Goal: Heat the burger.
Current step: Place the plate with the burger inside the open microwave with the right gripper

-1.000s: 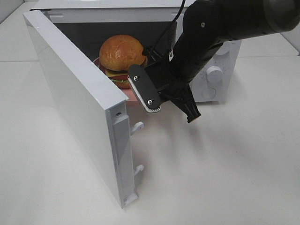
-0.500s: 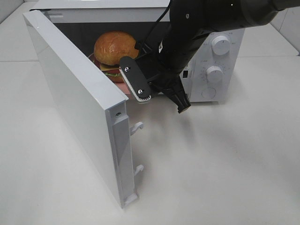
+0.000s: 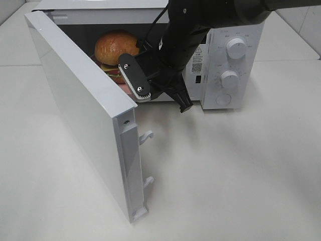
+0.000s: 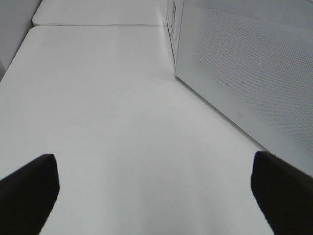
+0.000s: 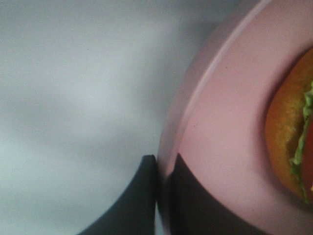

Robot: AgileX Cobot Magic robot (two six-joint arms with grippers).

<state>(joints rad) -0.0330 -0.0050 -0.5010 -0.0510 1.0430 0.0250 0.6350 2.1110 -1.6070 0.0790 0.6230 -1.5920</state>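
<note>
The burger [image 3: 114, 47], with a glossy brown bun and a green lettuce edge, sits on a round pink plate [image 3: 122, 86] just inside the open white microwave [image 3: 220, 95]. My right gripper [image 3: 128, 82] is shut on the plate's near rim and holds it in the cavity mouth. In the right wrist view its gripper [image 5: 165, 172] pinches the plate's rim [image 5: 225, 122], with the burger [image 5: 289, 139] at the edge. My left gripper [image 4: 156, 196] is open and empty above the table; it is out of the exterior view.
The microwave door [image 3: 75, 95] stands swung wide open toward the front left, with two latch hooks [image 3: 146, 135] on its free edge. The door's outer face [image 4: 244, 73] shows in the left wrist view. Control knobs [image 3: 229, 78] are on the microwave's right panel.
My right arm has moved back and to the left, carrying the plate and burger from the microwave's opening deeper into the cavity. The door has not moved.
</note>
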